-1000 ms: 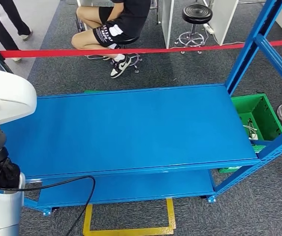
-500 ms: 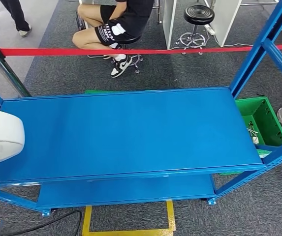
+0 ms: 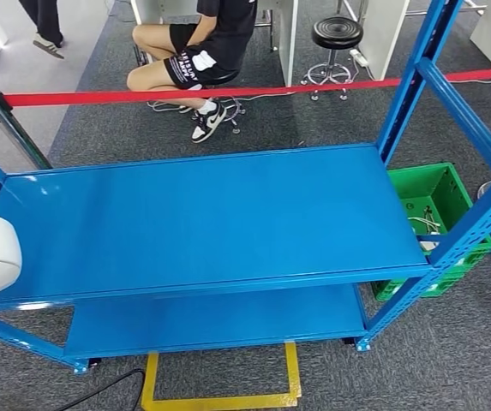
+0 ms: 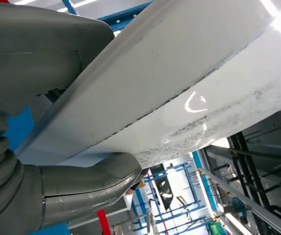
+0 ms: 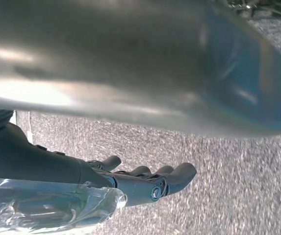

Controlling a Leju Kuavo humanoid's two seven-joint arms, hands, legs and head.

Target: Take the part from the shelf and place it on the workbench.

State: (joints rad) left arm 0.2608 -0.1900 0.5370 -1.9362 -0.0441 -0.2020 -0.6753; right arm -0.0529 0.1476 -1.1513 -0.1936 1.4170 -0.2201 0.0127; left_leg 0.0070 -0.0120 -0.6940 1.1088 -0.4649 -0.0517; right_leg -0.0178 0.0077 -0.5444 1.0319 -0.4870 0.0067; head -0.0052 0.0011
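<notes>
While pinned between the thick grey thumb and the fingers of the left hand (image 4: 31,147), counts as picked up already: white curved part (image 4: 191,73), broad and glossy, poking in at the near-left corner of the blue rack (image 3: 217,223). Judging from that, first half done, fetching from the shelf finished; placing not yet begun. Nothing lying on the rack's upper board, nothing on the lower board (image 3: 217,321) either. Probably the shelf meant by the task, that upper board, though hard to say for certain from these views. Right hand (image 5: 139,183) holding nothing, dark fingers stretched out loosely and apart, hanging over grey carpet. Left to do: carry the part away from the rack to the workbench, lower it there, loosen the grip, draw the arm away. Beside the rack's right end, green crate (image 3: 434,205) with small bits inside; beyond the rack's far edge, red barrier tape (image 3: 230,92) and a seated person (image 3: 197,43); before the rack's near edge, yellow floor marking (image 3: 219,398).
</notes>
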